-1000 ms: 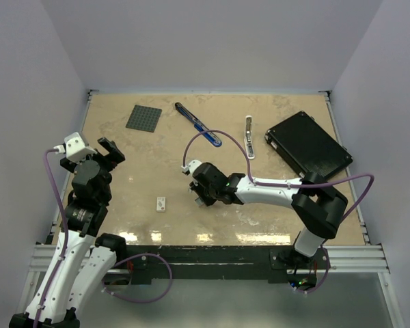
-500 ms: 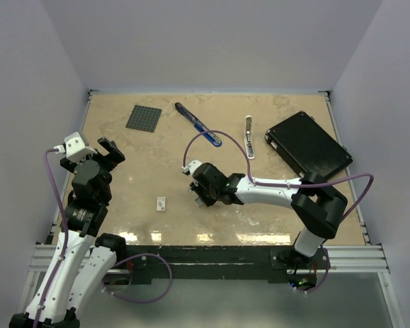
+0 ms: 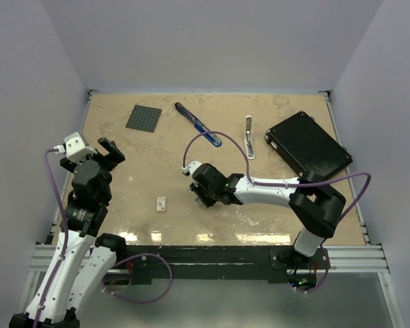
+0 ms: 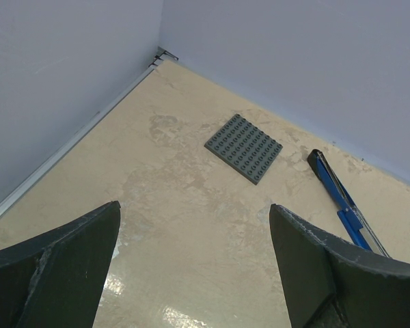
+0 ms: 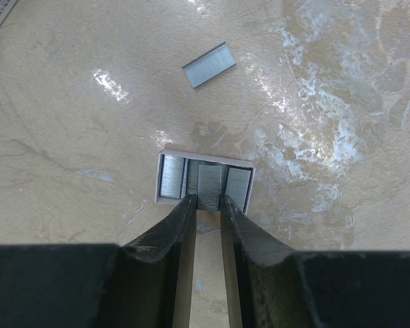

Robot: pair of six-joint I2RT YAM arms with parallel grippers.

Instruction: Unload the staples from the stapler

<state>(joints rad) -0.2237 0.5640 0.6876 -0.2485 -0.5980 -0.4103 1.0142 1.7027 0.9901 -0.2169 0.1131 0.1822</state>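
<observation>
Since the earlier frame the right arm has sunk slightly; the left arm is unchanged.

Top view: the right gripper (image 3: pixel 200 196) sits low over the table (image 3: pixel 137 171) near its centre. The left gripper (image 3: pixel 111 152) is raised at the left, jaws wide apart and empty. The stapler (image 3: pixel 198 125) lies at the far side, well apart from both.

Left wrist view: the stapler lies near a grey studded plate (image 4: pixel 244 147).

Right wrist view: the jaws are nearly together, their tips flanking the middle strip of staples (image 5: pixel 208 181) in a small white-rimmed tray (image 5: pixel 205 158). Whether they grip it cannot be told. One loose strip (image 5: pixel 208 65) lies beyond.
</observation>
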